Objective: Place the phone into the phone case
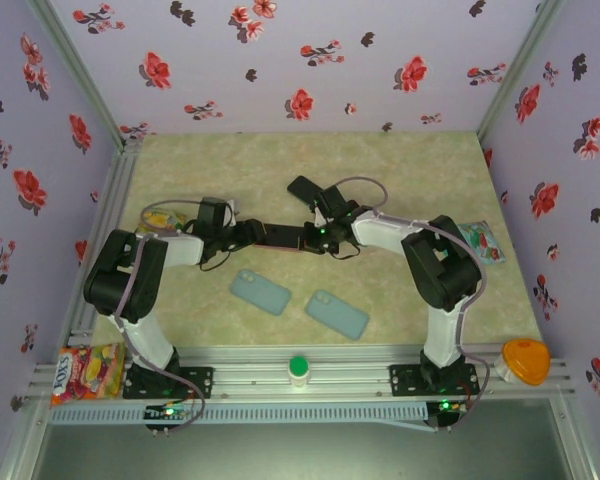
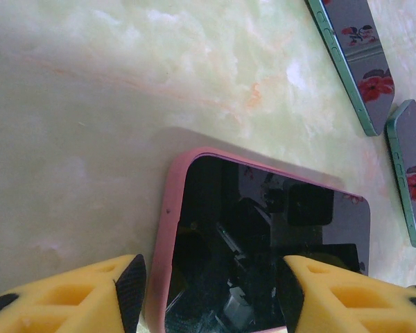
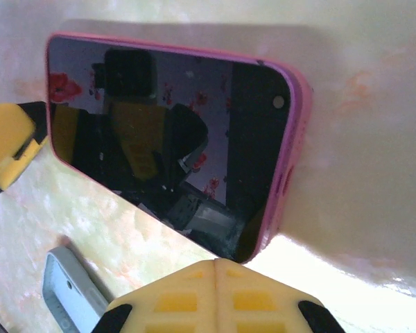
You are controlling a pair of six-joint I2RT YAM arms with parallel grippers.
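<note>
Apparently the phone (image 2: 263, 236) lies screen-up inside the pink case (image 2: 168, 229) on the desk (image 2: 90, 104). The left gripper (image 2: 209, 291) is spread astride one end. The right gripper (image 3: 216, 267), pressed together, tips its long edge. Stiff, slick glass, probably fragile: hold it by the side rims.

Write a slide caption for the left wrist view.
Left hand, open, above a phone in a pink case on the table; two teal phones nearby.
</note>
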